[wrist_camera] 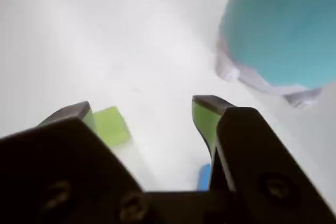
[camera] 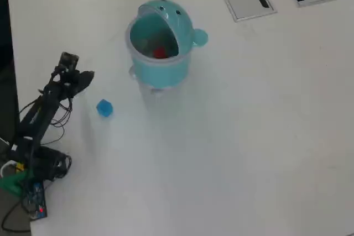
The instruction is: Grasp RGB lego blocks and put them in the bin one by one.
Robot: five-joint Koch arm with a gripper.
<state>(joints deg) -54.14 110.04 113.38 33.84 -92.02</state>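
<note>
White tabletop all round, and the gripper [wrist_camera: 144, 111] hangs spread wide with the yellow-green block [wrist_camera: 112, 125] just inside its left jaw in the wrist view, a light, rigid, slick-looking cube best pinched on two opposite flat faces

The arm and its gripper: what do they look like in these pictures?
The arm is thin and black, with loose black cables and a green part at its base. The gripper is black plastic with screw heads; its two fingers carry yellow-green inner faces.
</note>
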